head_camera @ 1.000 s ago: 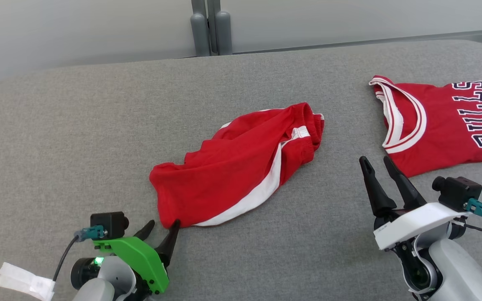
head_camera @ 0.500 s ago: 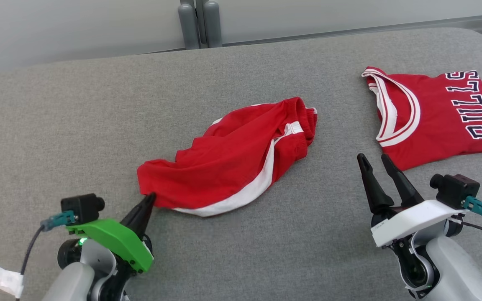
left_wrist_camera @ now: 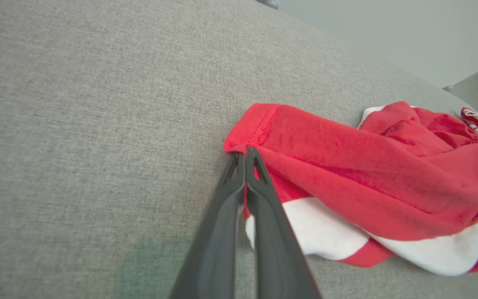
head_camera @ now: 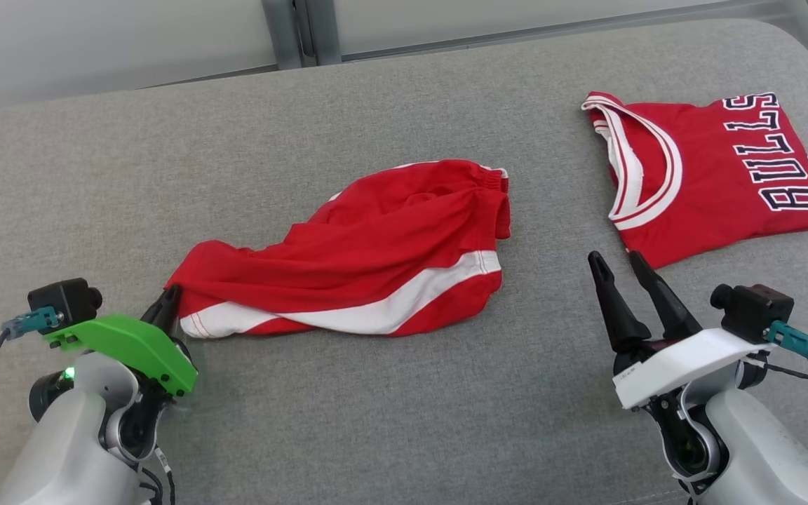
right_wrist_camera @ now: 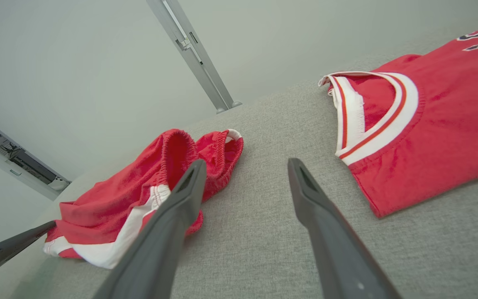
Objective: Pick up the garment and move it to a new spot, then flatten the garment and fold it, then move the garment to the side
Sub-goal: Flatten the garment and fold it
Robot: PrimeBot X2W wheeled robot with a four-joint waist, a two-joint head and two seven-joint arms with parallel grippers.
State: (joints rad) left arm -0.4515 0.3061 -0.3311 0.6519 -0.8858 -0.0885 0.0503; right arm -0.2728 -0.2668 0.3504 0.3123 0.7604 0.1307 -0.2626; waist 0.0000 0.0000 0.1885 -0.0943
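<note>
The shorts (head_camera: 376,259) have slid toward eight o'clock mid-relocation, hem pinched in my left hand (head_camera: 169,300); my wide right hand (head_camera: 615,258) should help flatten next.

Near left, the left fingers (head_camera: 165,308) (left_wrist_camera: 226,207) are pressed together, low and pointing toward the far side, pinching a hem corner of the red shorts (head_camera: 376,238). Near right, the right fingers (head_camera: 611,301) (right_wrist_camera: 172,216) stand spread apart, angled far-left, empty.
</note>
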